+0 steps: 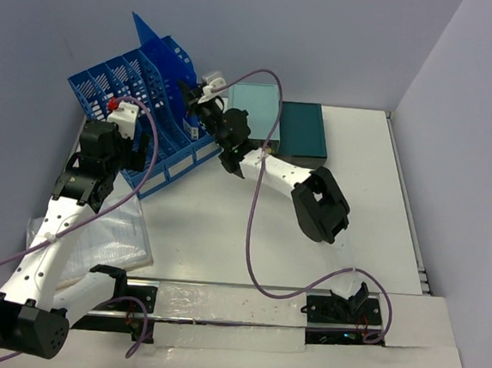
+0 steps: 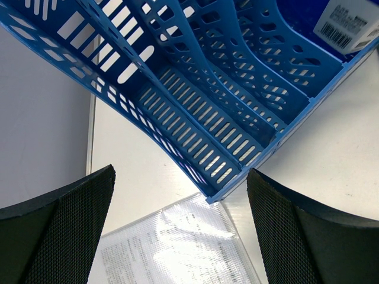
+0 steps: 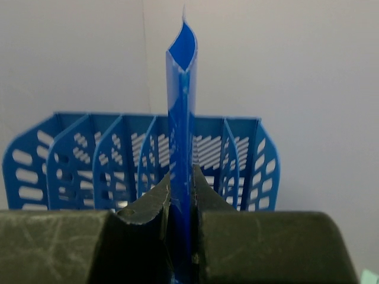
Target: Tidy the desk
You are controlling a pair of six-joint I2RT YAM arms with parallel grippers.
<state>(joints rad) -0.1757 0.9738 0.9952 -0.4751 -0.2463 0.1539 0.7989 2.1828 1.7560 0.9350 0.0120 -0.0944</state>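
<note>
left claw (image 2: 180,177): spread wide, over rack (image 2: 195,118) edge
right claw (image 3: 180,186): pinching blue folder (image 3: 181,100)
rack: 10 o'clock on surface (image 1: 199,227)

The desk (image 1: 204,223) is a broad, flat, plain white tabletop with a matte finish, lying level, its far edge set close against the pale grey back wall.

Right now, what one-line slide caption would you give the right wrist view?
Right gripper pinching a blue folder edge-on and upright, with the blue slotted file rack behind it.
</note>
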